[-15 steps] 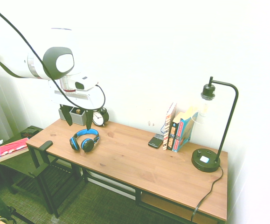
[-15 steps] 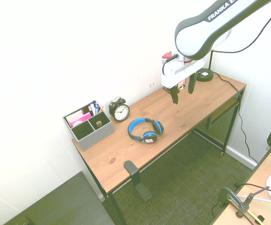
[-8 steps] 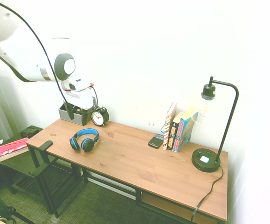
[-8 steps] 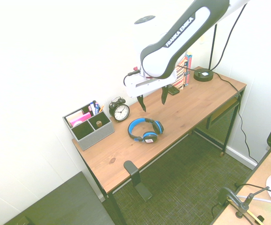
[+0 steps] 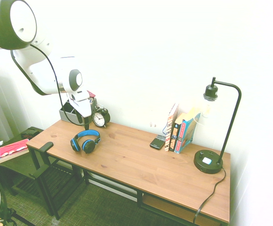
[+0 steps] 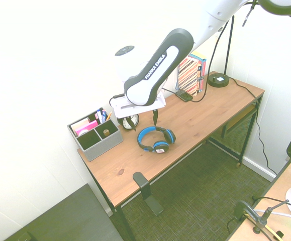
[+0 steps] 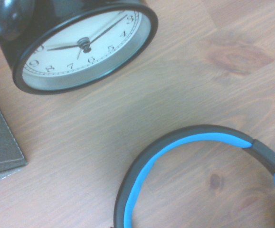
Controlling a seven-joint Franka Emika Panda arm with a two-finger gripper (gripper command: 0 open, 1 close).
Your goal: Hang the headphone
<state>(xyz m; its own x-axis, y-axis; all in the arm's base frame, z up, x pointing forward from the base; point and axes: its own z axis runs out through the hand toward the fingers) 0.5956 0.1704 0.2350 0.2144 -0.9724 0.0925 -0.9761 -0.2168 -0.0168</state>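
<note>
Headphone (image 6: 157,139) on table (image 6: 191,119), tool (image 6: 145,128) above.
Headphone lies flat near the front edge of the table, blue-lined headband arched toward the wall, both ear cups on the wood. Tool hangs over the headband side with its two fingers spread wide apart and holds nothing. Black alarm clock (image 5: 101,117) stands just beside the grey organizer (image 6: 99,139) at the wall side. A black bracket (image 6: 147,193) projects from the front edge. Farther along the table, books (image 5: 182,130) stand upright near the lamp (image 5: 208,161).
</note>
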